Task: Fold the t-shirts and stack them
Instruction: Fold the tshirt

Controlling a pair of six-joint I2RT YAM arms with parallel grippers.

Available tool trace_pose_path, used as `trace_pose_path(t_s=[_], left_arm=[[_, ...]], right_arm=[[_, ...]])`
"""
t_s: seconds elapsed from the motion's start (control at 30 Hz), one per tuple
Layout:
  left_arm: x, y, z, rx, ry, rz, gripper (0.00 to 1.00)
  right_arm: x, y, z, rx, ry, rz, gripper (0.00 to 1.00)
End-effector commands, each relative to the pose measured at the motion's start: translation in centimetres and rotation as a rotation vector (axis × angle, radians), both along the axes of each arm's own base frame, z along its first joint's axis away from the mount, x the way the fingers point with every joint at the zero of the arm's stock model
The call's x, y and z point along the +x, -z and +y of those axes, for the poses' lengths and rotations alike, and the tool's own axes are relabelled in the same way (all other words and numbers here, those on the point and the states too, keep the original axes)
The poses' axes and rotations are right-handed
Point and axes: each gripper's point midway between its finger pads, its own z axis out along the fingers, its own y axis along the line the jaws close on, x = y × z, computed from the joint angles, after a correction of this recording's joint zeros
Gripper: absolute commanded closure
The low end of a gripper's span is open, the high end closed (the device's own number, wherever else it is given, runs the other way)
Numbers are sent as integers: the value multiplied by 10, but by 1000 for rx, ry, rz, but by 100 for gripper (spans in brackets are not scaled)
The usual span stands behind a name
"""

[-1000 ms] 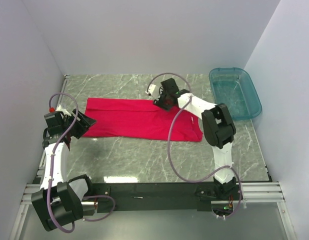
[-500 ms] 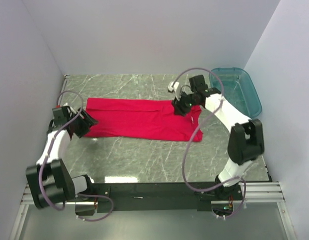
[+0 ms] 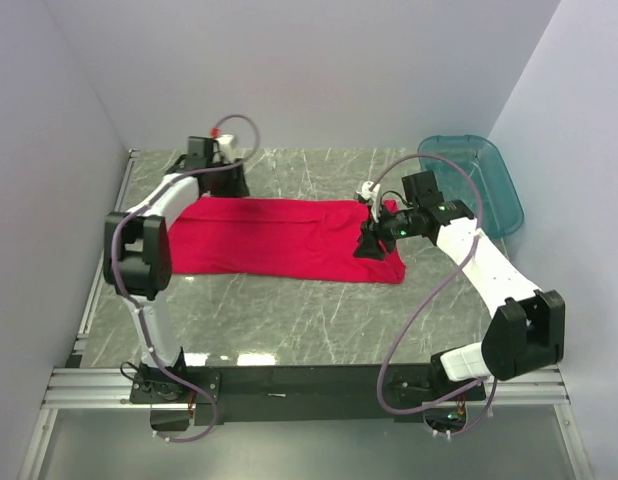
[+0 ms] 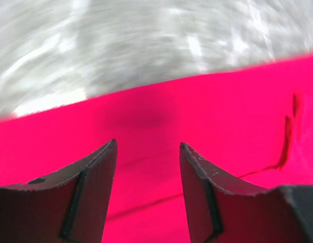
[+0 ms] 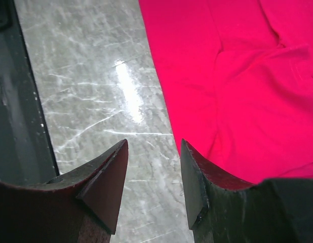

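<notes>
Though it has been folded into a long band, the t-shirt [image 3: 279, 238] lies flat on the grey marbled desk [image 3: 289, 315], its long axis running left to right across the middle. Which end holds the neck cannot be told. The cloth is plain bright red with no print, mostly smooth, with soft creases and an overlapping layer near its right end. Over the far edge of the shirt the left end effector [image 4: 148, 147] is released, its fingers apart over red cloth and grasping nothing. Over the shirt's right end the right end effector [image 5: 154, 144] is also released and empty, with the hem and bare desk seen past its fingers. A teal tub [image 3: 489, 205] sits at the far right, apart from the shirt.
</notes>
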Motion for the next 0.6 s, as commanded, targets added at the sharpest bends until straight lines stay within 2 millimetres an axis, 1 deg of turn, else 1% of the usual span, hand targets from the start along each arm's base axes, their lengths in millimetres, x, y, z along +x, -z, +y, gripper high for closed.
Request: trace_pose_path(t_s=[0.0,0.03,0.07,0.13,0.17,0.23,0.33,0.37,0.4,0.5,0.53,0.57], left_arm=[[17,-23,-29,90,261,-158,42],[19,-23,-46,128,347,-199,41],[23,-21,-57,141,406,-210,41],[27,-17,-71,159,465,-219,40],[33,-13,-75,157,482,-211,39],[35,-9,-82,135,522,-211,39],[32,4,-97,120,599,-196,39],[30,4,-104,103,638,-206,39],[28,13,-109,90,660,-193,39],[21,20,-134,37,740,-188,39],[16,21,-146,27,764,-180,39],[20,23,-153,25,771,-184,39]], right_arm=[[-1,-13,-5,61,19,-9,47],[1,-14,-7,64,25,-5,47],[1,-14,-9,70,29,1,47],[0,-13,-12,83,33,9,47],[0,-13,-12,81,33,6,47],[0,-11,-14,78,37,4,47],[2,-12,-15,80,40,4,47],[1,-11,-14,80,38,8,47],[1,-11,-15,80,39,7,47],[1,-10,-16,79,43,9,47],[2,-10,-17,78,44,10,47],[2,-9,-18,76,47,14,47]])
